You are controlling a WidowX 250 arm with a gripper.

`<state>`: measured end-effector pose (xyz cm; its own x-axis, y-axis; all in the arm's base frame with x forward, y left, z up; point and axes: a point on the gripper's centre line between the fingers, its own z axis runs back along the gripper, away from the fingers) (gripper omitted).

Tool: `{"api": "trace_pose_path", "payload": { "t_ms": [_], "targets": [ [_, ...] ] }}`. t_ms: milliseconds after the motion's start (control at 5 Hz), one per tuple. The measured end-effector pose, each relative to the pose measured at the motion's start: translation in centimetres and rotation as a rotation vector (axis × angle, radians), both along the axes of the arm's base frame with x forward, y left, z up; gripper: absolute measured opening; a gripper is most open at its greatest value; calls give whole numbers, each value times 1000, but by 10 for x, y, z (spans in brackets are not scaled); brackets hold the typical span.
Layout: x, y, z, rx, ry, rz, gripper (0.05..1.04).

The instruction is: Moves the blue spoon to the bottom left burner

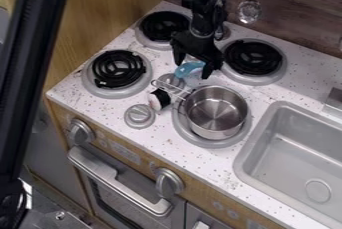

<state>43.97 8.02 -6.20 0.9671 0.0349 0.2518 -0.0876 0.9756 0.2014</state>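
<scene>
Gripper low over the stove top, its fingers standing apart, one on each side of the blue spoon; no firm hold seen. Spoon sits amid the burners, beside the pot's wire handle.

Likely faults: closing off-centre could tip or spin the spoon, its curved bowl giving a poor seat; a low sweep toward the bottom left burner might snag the wire handle and drag the pot, or knock the small black-and-white roll — clear lift advised; release over uneven coils could let the spoon rock or slide off.

Materials: spoon light blue, smooth, probably plastic; pot shiny round metal, thin-walled; burner a black ridged coil in a dull grey ring; counter white, dark-speckled — looks hard and flat; wall panel brown, wood-grained.
</scene>
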Motion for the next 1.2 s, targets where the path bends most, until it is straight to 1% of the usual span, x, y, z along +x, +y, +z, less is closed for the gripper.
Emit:
{"api": "trace_pose_path", "payload": {
  "t_ms": [200,400,600,800,1000,1200],
  "targets": [
    [2,7,-10,-3,7,18,1000],
    [4,5,-17,-25,13,24,970],
    [2,2,-20,-40,1,26,672],
    [-2,1,-22,-42,5,22,433],
    [-12,5,-11,-2,2,-7,397],
    [-28,34,16,50,-48,70,395]
  ]
}}
